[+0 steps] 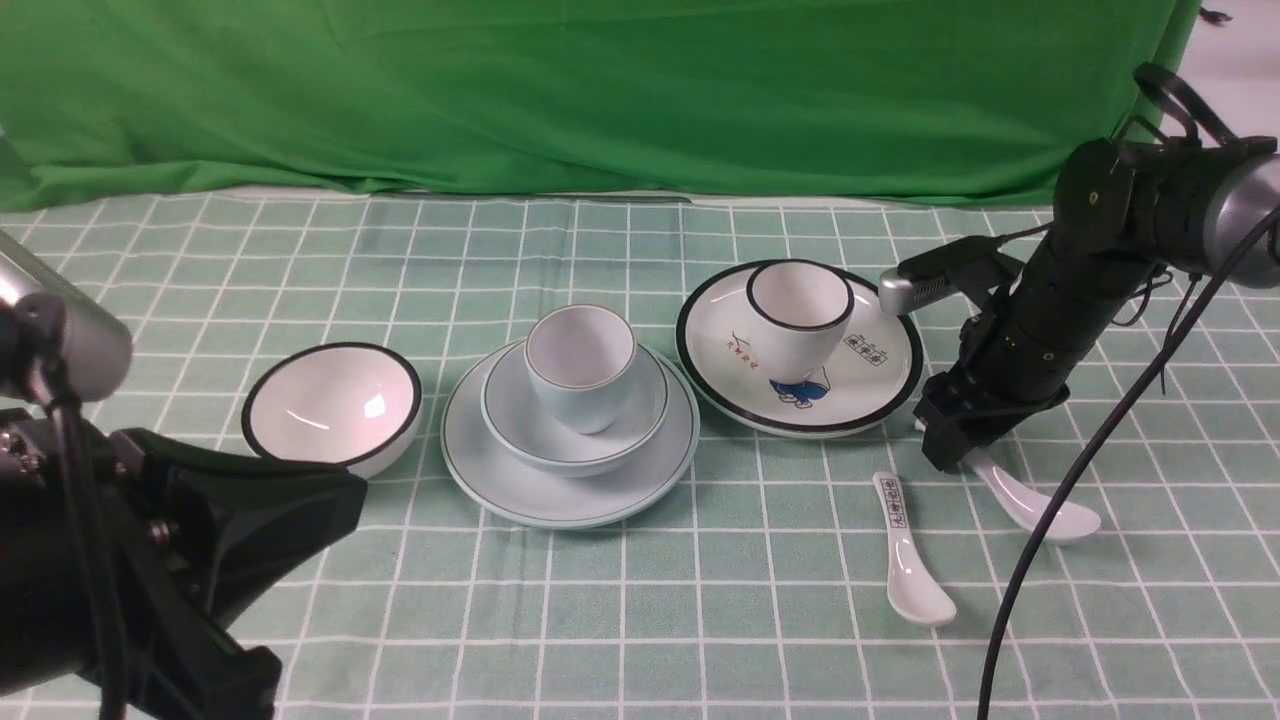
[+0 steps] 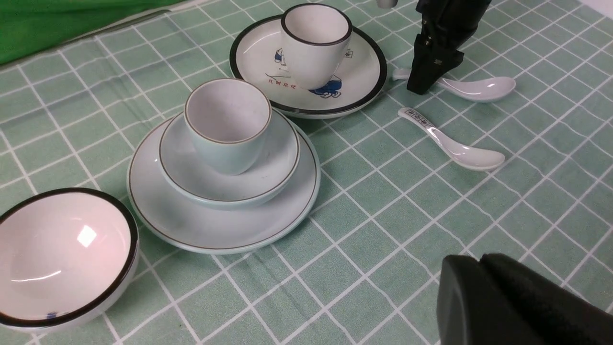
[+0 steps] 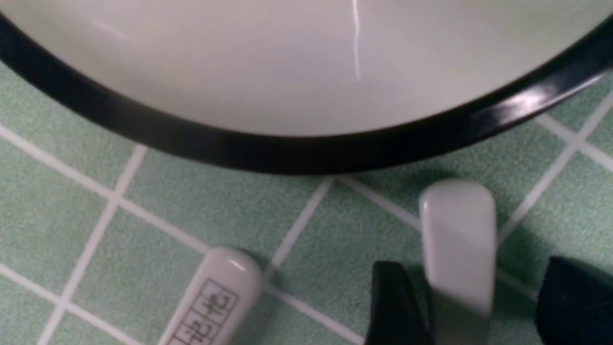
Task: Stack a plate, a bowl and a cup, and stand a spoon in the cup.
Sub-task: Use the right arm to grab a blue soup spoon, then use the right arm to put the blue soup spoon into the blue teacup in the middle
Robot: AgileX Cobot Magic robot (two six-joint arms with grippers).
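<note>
On the checked green cloth (image 1: 700,600), the pale blue plate (image 1: 520,500) carries the bowl (image 1: 645,415), and the cup (image 1: 580,375) stands in the bowl. The stack looks complete apart from the spoon. The left gripper (image 2: 479,268) hangs near the front, pads pressed together and holding nothing. The right gripper (image 1: 948,458) reaches down over the plain white spoon (image 1: 1040,510), which lies flat beside the printed plate (image 1: 880,380). The spoon's handle sits between parted fingers (image 3: 392,306), likely lined up for a pinch.
</note>
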